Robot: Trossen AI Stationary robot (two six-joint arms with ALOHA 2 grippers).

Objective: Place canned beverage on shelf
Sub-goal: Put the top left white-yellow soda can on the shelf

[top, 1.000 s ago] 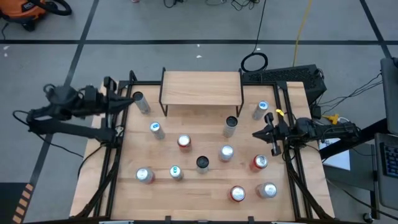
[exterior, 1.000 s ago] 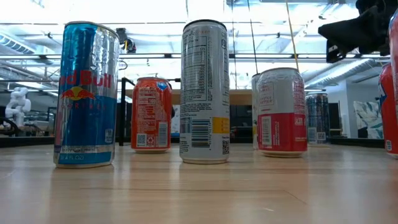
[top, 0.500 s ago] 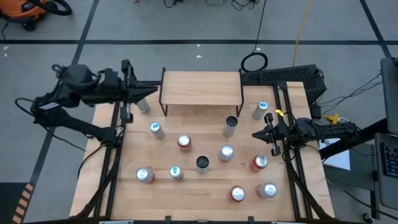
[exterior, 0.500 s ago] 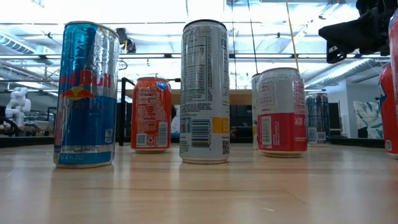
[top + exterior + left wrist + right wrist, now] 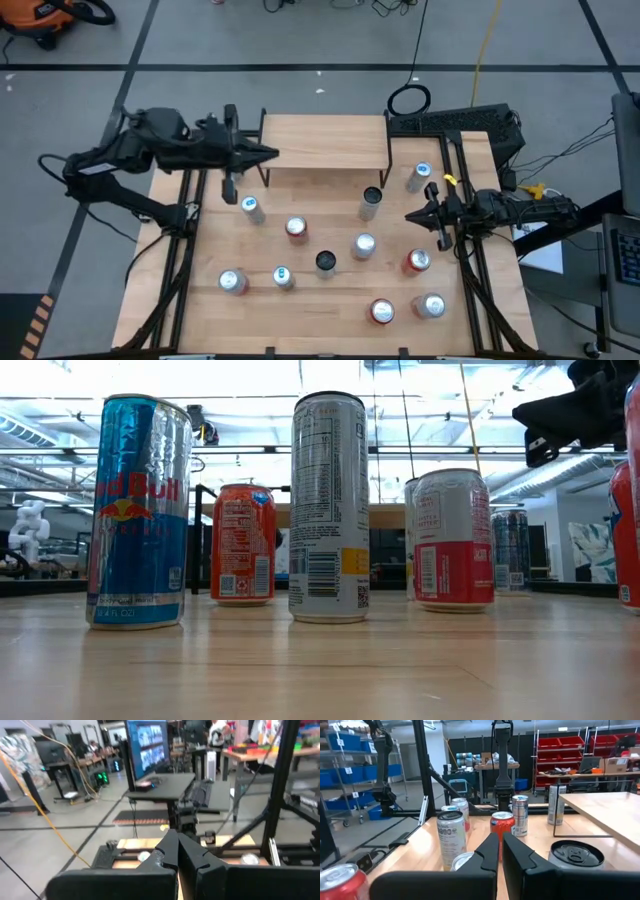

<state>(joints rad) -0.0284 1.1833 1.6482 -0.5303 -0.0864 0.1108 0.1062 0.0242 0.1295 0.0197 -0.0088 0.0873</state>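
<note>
The shelf (image 5: 323, 140), a light wood top on thin black legs, stands at the table's far middle with nothing on it; it also shows in the right wrist view (image 5: 615, 815). Several cans stand upright on the tabletop in front of it, among them a slim dark-topped can (image 5: 372, 200) and a red can (image 5: 296, 229). My left gripper (image 5: 272, 153) is shut and holds nothing, level in the air over the shelf's left end. My right gripper (image 5: 410, 214) is shut too and holds nothing, at the table's right side among the cans.
Cans are spread over the table's middle and near half, such as a blue one (image 5: 138, 510) and a tall white one (image 5: 328, 508) close to the low camera. Black frame rails (image 5: 185, 230) run along both table sides. A keyboard (image 5: 455, 122) lies at the far right.
My left gripper has risen and swung from the table's left edge toward the right, coming out over the shelf's left end, still shut and with nothing in it. The cans and my right gripper have kept their places.
</note>
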